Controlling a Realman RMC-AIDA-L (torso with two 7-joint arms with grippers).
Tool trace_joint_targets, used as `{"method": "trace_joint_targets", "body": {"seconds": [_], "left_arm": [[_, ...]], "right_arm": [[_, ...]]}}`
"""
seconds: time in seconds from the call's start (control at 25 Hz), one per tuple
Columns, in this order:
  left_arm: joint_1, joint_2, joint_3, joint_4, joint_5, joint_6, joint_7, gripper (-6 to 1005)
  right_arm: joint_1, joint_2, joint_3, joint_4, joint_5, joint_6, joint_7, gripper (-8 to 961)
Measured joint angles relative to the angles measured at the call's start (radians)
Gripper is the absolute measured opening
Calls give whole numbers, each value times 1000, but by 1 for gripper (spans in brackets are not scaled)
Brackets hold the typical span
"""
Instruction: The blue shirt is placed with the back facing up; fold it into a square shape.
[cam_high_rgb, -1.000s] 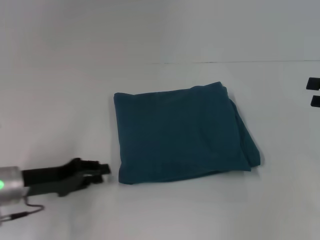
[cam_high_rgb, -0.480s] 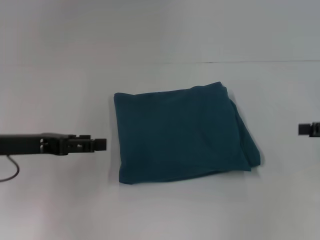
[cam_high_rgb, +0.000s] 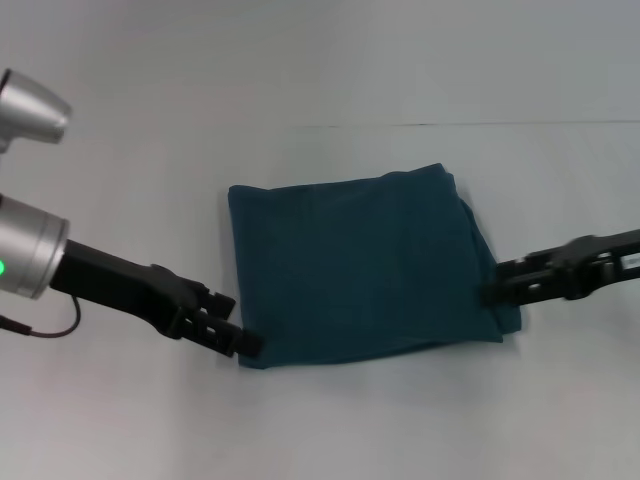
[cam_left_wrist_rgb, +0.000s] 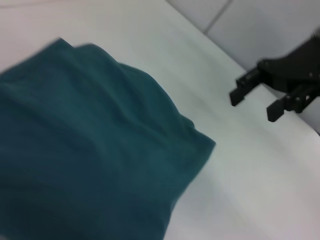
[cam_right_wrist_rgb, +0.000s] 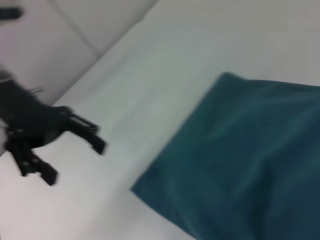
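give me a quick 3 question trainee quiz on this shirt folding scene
1. True or false: the blue shirt lies spread out flat with both sleeves showing.
2. Which gripper is at the shirt's near left corner? A) left gripper B) right gripper
3. Fill in: in the wrist views, both grippers have their fingers ____.

Key
1. False; it is already folded into a rough square on the white table.
2. A; the right gripper is at the shirt's right edge.
3. Open.

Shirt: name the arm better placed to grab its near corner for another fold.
Left, probably. The left gripper sits at the near left corner of the shirt, fingers open. The right gripper is at the right edge, farther from its near corner.
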Motion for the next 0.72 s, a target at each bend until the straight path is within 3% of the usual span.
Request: {"method": "trace_joint_targets", "body": {"seconds": [0.12,0.28,0.48,0.72], "left_arm": [[-19,-3,55,-6,2,-8,-1,963],[-35,-9,61,-11,2,-8,1,961],[-66,-27,112,-13,2,-24,-3,960],[-80,-42,58,-26,-40,-43,-10,958]], "right_arm": [[31,23,-30,2,0,8,-25,701],[51,42,-39,10,0,14,-38,701],[59,44,-94,11,-1,14,-15,701],[55,49,-86,17,17,20,-55,701]]}}
